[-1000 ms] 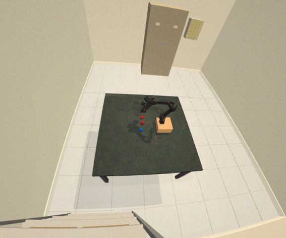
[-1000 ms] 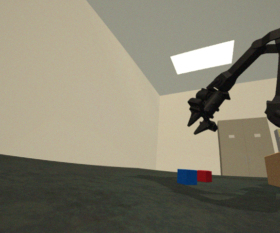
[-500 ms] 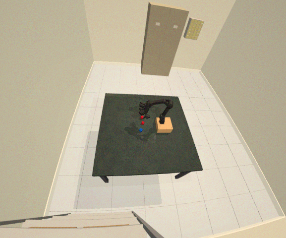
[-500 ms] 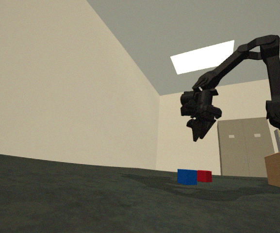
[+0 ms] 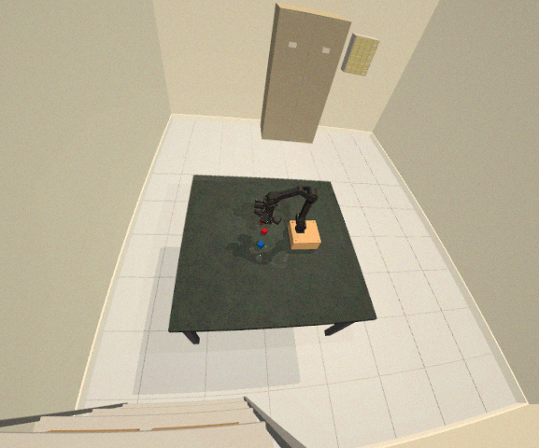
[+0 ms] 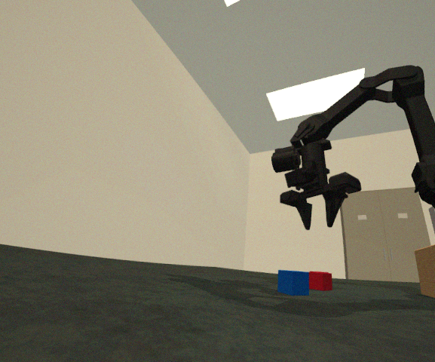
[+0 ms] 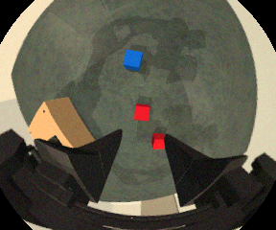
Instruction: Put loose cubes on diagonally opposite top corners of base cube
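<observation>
A plain test room, probably a lab

Bare beige walls, a white tiled floor (image 5: 240,145), a tall closed cabinet (image 5: 303,72) at the far wall and one dark table (image 5: 269,299) carrying a black robot arm (image 5: 289,192) suggest it.

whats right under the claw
A red cube sits on the dark table just below the open claw, untouched. Its near side is in plain view.
</observation>
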Action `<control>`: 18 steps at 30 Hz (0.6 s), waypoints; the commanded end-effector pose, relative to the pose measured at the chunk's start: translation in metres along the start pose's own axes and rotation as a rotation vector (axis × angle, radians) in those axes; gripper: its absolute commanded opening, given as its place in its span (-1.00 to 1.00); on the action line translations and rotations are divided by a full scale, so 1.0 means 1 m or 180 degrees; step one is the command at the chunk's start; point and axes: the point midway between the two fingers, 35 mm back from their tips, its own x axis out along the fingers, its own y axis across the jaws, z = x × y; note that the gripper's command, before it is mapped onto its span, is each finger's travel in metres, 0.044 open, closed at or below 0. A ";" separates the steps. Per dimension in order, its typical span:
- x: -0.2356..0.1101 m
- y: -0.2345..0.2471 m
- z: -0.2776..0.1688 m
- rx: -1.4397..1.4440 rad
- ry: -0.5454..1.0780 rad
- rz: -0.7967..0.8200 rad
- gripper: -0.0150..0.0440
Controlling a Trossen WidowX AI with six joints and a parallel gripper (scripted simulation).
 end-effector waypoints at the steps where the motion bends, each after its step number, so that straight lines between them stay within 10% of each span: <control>1: 0.007 -0.001 0.000 -0.0060 0.0027 0.0004 0.41; 18: 0.077 0.000 -0.001 -0.0060 0.0028 0.0005 0.41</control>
